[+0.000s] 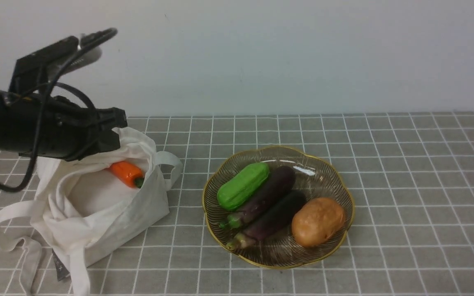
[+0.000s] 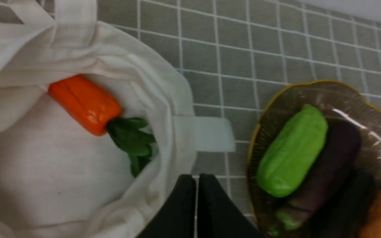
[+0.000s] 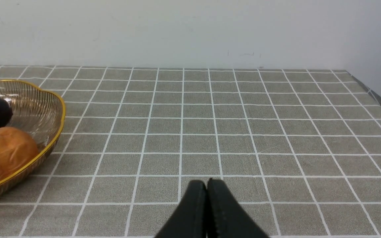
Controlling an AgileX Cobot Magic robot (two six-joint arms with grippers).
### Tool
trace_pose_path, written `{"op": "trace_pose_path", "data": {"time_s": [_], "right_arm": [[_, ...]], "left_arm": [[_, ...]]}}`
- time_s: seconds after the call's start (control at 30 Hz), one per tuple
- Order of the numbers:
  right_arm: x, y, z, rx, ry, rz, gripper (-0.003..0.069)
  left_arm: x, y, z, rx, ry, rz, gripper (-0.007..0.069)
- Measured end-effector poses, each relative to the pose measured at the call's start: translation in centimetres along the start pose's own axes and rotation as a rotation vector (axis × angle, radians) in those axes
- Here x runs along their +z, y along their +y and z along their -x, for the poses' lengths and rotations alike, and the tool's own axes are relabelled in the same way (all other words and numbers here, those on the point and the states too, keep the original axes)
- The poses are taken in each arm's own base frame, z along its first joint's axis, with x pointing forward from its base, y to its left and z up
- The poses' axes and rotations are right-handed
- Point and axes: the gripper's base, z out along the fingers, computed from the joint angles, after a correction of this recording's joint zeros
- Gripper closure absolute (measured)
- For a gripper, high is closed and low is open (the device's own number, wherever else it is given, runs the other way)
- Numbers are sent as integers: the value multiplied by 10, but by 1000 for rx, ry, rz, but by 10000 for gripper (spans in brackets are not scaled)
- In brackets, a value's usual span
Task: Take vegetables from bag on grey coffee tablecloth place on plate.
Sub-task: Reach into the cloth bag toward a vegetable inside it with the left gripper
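Jaws of the left gripper (image 2: 196, 180), from the left wrist view, are two black tapered fingers pressed flat together with nothing between them, close by the rim of the bag (image 2: 61, 172), a soft off-white cloth tote gaping open. Inside it lies the carrot (image 2: 84, 104), glossy, smooth and orange, its dark green leaves bunched against the bag's wall. Beyond, the plate (image 2: 356, 99) of ribbed brownish glass holds a light green ridged gourd (image 2: 293, 152) resting against dark eggplants (image 2: 336, 155).

From the right wrist view, the right gripper (image 3: 207, 185) is closed on nothing too, black fingers meeting above the tablecloth (image 3: 243, 125), a matte grey-brown weave gridded with thin white lines. The plate's gold scalloped rim shows at one side, with a rough tan potato (image 3: 2, 152) in it.

From the front view, the left arm (image 1: 35, 127) hangs over the crumpled bag on the robot's left; the carrot's thick end peeks from its mouth. Plate and bag stand near, not touching.
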Motion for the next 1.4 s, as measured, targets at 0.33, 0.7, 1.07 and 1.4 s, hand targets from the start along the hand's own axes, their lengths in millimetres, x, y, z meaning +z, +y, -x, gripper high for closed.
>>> {"op": "trace_pose_path", "data": {"time_s": [0.33,0.7,1.07,1.4], "right_arm": [[0,0,0,0,0,0,672],[0,0,0,0,0,0,672],[0,0,0,0,0,0,672],[0,0,0,0,0,0,672]], "left_arm": [[74,28,6,-8,156,68,629],[100,61,8,-140,111,134,542],[129,72,1,-274,68,138,81],[143,80,-5,-303,76,157,148]]}}
